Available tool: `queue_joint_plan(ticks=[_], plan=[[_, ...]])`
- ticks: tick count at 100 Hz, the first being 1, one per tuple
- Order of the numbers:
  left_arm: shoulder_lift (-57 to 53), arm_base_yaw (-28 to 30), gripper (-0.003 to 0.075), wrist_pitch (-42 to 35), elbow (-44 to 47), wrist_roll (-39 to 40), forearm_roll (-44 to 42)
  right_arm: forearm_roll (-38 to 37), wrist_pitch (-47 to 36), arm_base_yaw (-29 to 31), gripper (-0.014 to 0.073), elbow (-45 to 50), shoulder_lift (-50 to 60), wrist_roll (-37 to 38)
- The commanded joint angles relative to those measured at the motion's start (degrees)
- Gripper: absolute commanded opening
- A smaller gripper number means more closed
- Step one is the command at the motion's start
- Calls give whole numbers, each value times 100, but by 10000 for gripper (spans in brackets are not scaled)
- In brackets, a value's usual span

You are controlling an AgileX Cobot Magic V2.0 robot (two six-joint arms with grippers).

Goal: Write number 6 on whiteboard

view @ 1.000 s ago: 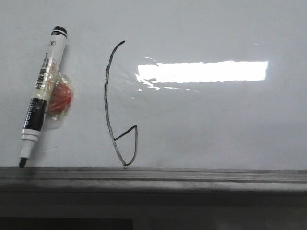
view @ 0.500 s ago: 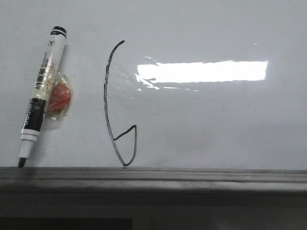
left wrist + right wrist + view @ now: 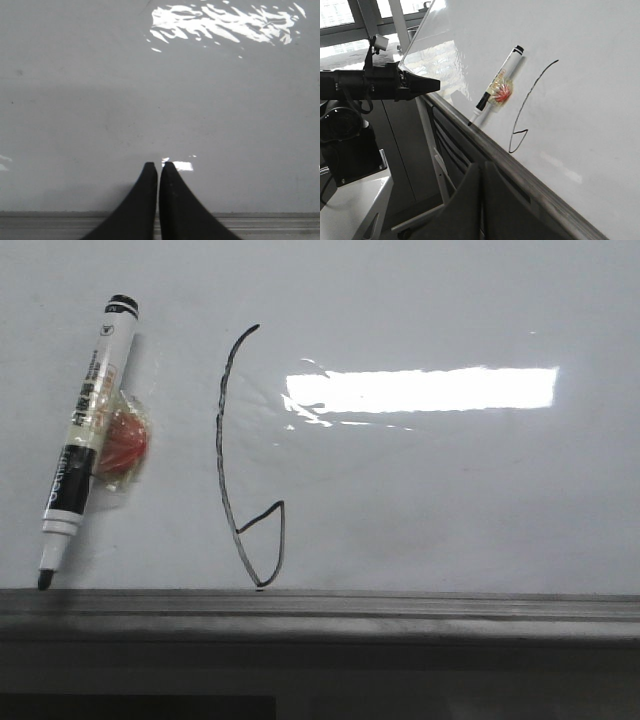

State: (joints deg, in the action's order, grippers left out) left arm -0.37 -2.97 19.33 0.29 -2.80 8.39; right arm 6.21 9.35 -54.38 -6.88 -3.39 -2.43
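Note:
The whiteboard (image 3: 450, 500) fills the front view, and on it stands the number 6 (image 3: 219, 440), a thin black curved stroke ending in a small pointed loop just above the ledge. No gripper shows in the front view. In the left wrist view my left gripper (image 3: 159, 164) is shut and empty, its tips over bare whiteboard (image 3: 150, 100) near the ledge. In the right wrist view my right gripper (image 3: 482, 165) is also shut and empty, off the board below its ledge, with the number 6 (image 3: 522, 106) beyond it.
A black-and-white marker (image 3: 85, 430) with a red-and-clear pad (image 3: 125, 440) on its side lies against the board left of the 6, tip at the dark grey ledge (image 3: 320, 610). My left arm (image 3: 380, 85) reaches toward the board's edge. A bright glare (image 3: 420, 390) lies right of the 6.
The marker with its red pad has crept very slightly to the left. The drawn line looks the same.

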Motion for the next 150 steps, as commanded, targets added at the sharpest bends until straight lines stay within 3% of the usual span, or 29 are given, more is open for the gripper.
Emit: queue_joint_plan(ticks=[1,15,29,62,74,89,107,129,150], plan=[[-171,6,-19,-211,253,25,9,-49,-427,23,-64,-146,-48,-35],[-171,6,-19,-211,253,25,9,-61,-448,277,-64,-146,-48,-35],[-171,6,-19,-211,253,25,9,-121,-448,1053,-64,-146,-48,-35],[-171,6,-19,-211,253,25,9,-317,-535,4233,-64,163,-48,-35],[-171,6,-19,-211,253,25,9,-444,-783,4910,-64,557,-48,179],[-171,6,-19,-211,253,25,9,-1415,-794,5214,-64,870,221,1144],[-171,6,-19,-211,253,25,9,-1415,-186,5240,-64,920,509,1118],[-171,6,-19,-211,253,25,9,-827,811,5247,-64,920,509,296],[-171,6,-19,-211,253,25,9,-803,829,5247,-64,920,509,283]])
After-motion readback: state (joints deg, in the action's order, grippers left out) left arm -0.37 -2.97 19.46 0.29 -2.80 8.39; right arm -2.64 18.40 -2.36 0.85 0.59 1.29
